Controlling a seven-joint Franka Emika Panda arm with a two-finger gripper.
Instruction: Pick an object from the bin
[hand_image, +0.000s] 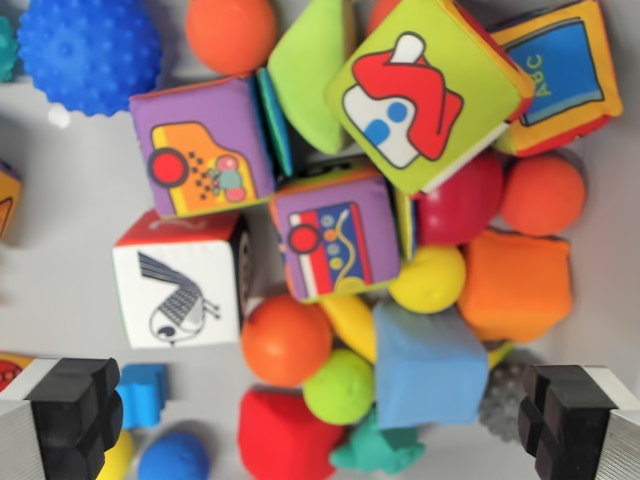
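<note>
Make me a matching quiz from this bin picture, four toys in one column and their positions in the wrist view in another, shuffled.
Things:
1. spiky blue ball
2. white bird cube
3. ABC cube
4. light blue block

Places:
A. top right corner
B. lower middle, right of the green ball
C. top left corner
D. left of centre, below the purple cube

Pairs: 1-C, 2-D, 3-A, 4-B

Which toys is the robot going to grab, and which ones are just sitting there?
For the job:
the tool, open and holding nothing; any toy in the bin could be picked. Nearest between its fingers: orange ball, green ball, light blue block.

Just lying about for now:
blue bumpy ball, bird cube, house cube.
</note>
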